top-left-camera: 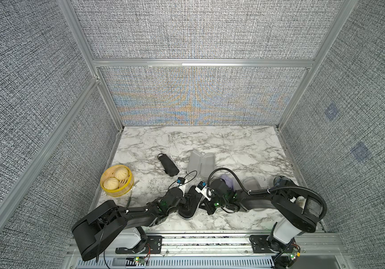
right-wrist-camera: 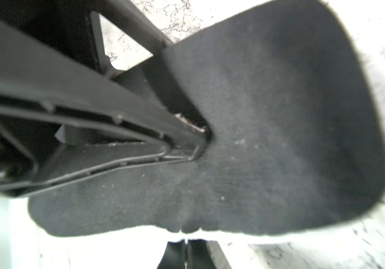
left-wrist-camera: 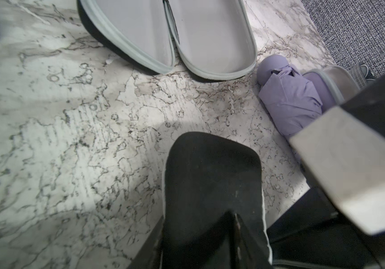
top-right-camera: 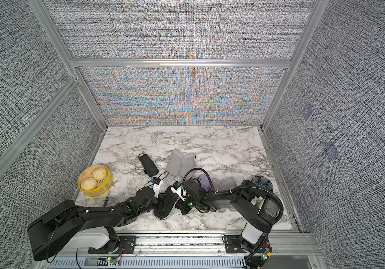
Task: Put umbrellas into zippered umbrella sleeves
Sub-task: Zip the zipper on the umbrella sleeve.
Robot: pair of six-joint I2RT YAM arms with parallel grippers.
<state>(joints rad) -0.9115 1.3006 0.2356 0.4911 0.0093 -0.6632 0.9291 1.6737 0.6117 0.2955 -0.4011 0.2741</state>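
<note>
Top views: one sleeve looks finished, two left to fill.

The closed black oblong clamshell case [top-left-camera: 190,206] (probably holding an umbrella, though none shows) is clamped in the left gripper [left-wrist-camera: 195,230]. The right gripper [right-wrist-camera: 187,252], jaws shut, sits at its zip edge. Beyond it lie a loose black folded fabric umbrella [top-left-camera: 168,165] and an open grey-lined black case [top-left-camera: 201,164], empty. To its right a lavender folded umbrella [left-wrist-camera: 289,102] rests beside, not inside, the open lavender case [left-wrist-camera: 333,81]. To its left a yellow round basket [top-left-camera: 117,193] holds two buns [top-left-camera: 111,183].
</note>
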